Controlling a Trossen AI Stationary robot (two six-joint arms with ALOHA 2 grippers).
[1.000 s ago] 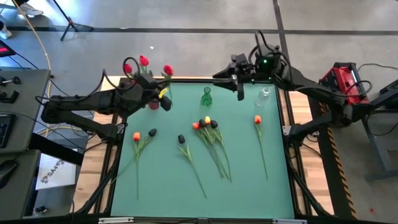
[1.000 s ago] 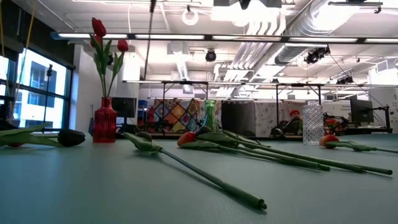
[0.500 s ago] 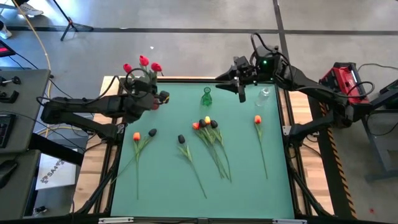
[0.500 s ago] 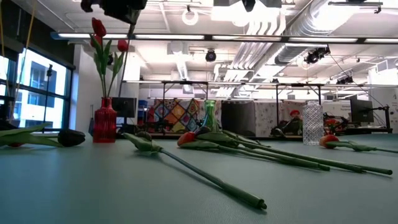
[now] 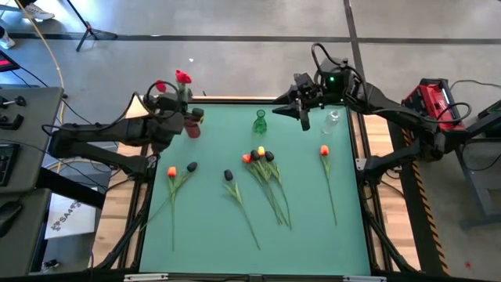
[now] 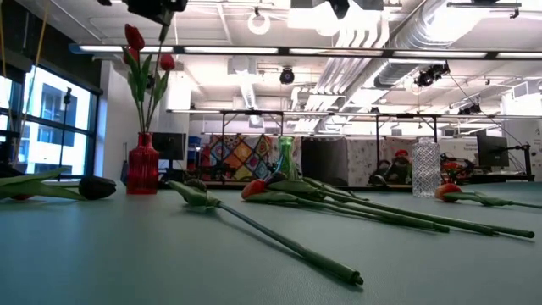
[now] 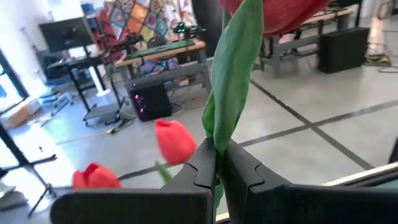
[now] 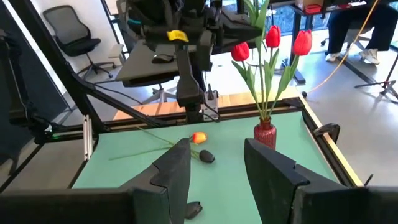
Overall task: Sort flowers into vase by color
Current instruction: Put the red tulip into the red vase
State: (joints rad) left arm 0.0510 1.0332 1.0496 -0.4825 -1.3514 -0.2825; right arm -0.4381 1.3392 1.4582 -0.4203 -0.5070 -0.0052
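A: The left gripper (image 7: 216, 167) is hovering over the red vase (image 5: 192, 130) at the far left corner of the green table (image 5: 313, 227), and its fingers are pinching the stem of a red flower (image 7: 273, 14) tight.

B: That stem is hanging down into the vase mouth. In the low view three red blooms are standing above the red vase (image 6: 142, 163), though I cannot tell whether the held stem is resting on the bottom.

A: The right gripper (image 8: 216, 163) is waiting at the far edge, between the green vase (image 5: 260, 122) and the clear vase (image 5: 332, 120), with its fingers spread apart and gripping nothing.

B: The rest of the flowers are lying flat. An orange one (image 5: 172, 171) and a black one (image 5: 192, 167) are sitting at the left, another black bud (image 5: 228, 175) just right of them.

A: A mixed bunch (image 5: 260, 154) is piling up in the middle, and a lone orange flower (image 5: 324, 150) is lying off to the right.
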